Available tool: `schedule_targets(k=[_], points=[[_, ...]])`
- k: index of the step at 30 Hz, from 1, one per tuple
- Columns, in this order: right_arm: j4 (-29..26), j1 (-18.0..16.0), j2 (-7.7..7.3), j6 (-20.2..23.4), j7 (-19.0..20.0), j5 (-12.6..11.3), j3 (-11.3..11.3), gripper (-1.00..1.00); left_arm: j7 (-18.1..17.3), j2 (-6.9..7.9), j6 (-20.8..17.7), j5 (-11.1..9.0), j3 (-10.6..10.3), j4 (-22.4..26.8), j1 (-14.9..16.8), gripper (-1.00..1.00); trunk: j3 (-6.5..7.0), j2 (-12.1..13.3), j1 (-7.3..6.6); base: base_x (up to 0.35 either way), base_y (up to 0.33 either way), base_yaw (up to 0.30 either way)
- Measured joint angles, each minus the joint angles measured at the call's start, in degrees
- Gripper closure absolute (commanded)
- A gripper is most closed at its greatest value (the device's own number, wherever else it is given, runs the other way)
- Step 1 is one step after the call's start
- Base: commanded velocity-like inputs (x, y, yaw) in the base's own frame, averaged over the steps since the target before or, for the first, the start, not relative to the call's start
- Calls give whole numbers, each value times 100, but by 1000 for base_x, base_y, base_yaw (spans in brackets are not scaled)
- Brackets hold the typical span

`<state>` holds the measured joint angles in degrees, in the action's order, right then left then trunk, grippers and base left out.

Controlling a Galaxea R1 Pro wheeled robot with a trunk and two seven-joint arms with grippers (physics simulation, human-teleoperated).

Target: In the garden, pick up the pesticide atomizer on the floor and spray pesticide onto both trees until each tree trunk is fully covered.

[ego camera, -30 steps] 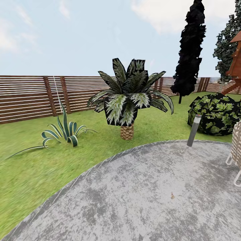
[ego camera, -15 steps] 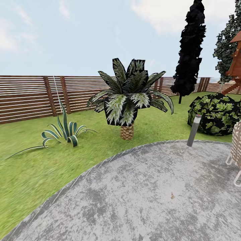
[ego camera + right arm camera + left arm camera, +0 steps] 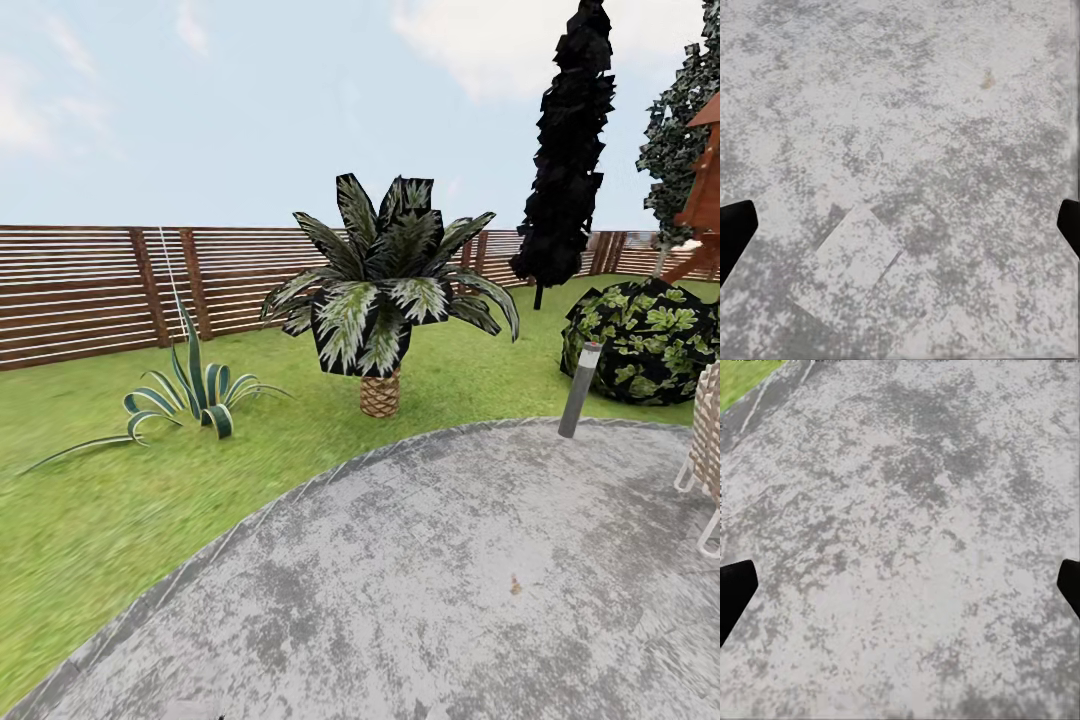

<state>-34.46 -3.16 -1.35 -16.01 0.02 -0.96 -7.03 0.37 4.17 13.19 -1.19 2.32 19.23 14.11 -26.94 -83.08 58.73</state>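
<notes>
Looking out over the garden from the head view, the camera is taking in a rounded patch of grey paving (image 3: 470,580) that is spreading across the foreground, with green lawn (image 3: 90,500) curving around its far and left edges. A short palm (image 3: 385,300) with a criss-cross trunk is standing on the grass just beyond the paving's edge, and a striped, spiky agave-like plant (image 3: 195,395) is sitting well to its left. A brown slatted fence (image 3: 80,290) is running along the back of the lawn. To the right, a black column-shaped conifer (image 3: 570,150) is rising near the fence, a round leafy bush (image 3: 640,340) is sitting in front of it, and a slim grey bollard light (image 3: 580,390) is leaning at the paving's rim beside the bush. A white wicker chair (image 3: 705,460) is poking in at the right edge, and a reddish wooden structure (image 3: 700,190) is showing above the bush. The left gripper (image 3: 900,585) is hanging over bare paving with its dark fingertips (image 3: 733,589) spread wide apart and nothing between them; a sliver of lawn is showing at one corner of that wrist view. The right gripper (image 3: 900,225) is likewise hanging agape and empty over the mottled paving, where a paler square patch (image 3: 859,244) is lying beneath it.
</notes>
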Motion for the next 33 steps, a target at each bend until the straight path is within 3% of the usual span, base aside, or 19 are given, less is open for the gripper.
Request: schedule_targets(k=[3,28,33], points=[[5,0,10,0,5,-1,-40,-100,6,40,244,-20,55,-30,13,-100,1,0,0,0,0,-269],[20,0,12,1,-11,-1,-43,-100,-7,21,296,-31,58,-156,13,-100,1,0,0,0,0,-299],[19,0,12,1,-11,-1,-44,-100,-11,22,298,-34,58,-158,13,-100,-88,-199,109,0,0,-300]])
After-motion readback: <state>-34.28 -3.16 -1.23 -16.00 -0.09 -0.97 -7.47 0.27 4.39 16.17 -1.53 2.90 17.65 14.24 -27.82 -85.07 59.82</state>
